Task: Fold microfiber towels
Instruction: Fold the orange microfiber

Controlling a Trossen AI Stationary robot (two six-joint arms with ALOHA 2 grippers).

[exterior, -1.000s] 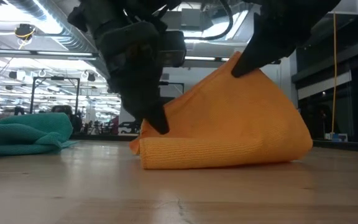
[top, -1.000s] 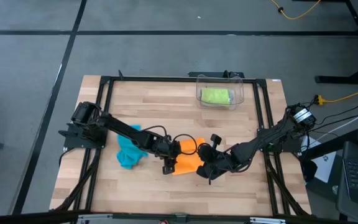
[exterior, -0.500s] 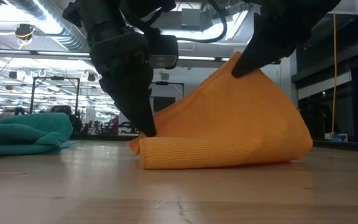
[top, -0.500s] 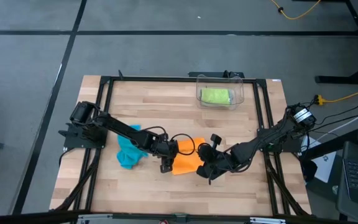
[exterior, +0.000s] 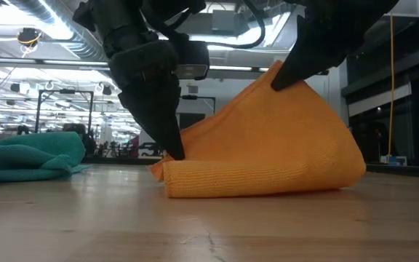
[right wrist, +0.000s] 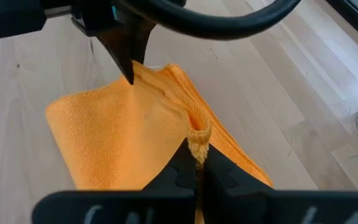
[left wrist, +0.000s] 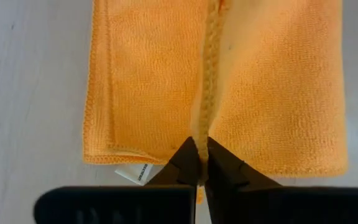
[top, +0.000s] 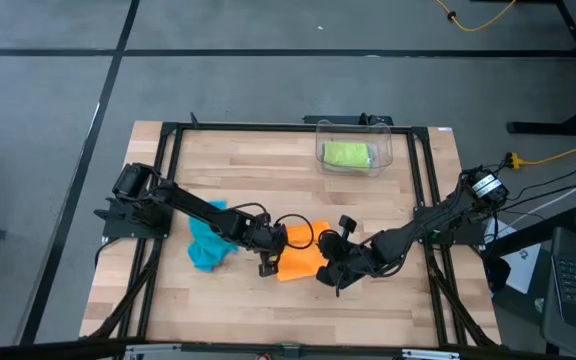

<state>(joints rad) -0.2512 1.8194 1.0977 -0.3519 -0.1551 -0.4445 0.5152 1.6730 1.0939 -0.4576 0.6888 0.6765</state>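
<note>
Wooden table (top: 268, 160), frame centre: orange towel (top: 301, 262), folded, pinched at opposite edges by left gripper (top: 267, 262) and right gripper (top: 326, 268). Teal towel (top: 208, 244) crumpled left; green towel (top: 346, 154) in bin (top: 386, 150), upper centre.

A robotics lab or industrial workshop. A butcher-block wooden table (top: 298, 300) in a black metal frame (top: 173, 135) is sitting on a smooth grey floor. At 3 o'clock, a yellow cable (top: 548, 155) is trailing across the floor. Behind the table, ceiling ducts (exterior: 57, 33) and strip lights (exterior: 20, 62) are running overhead.
</note>
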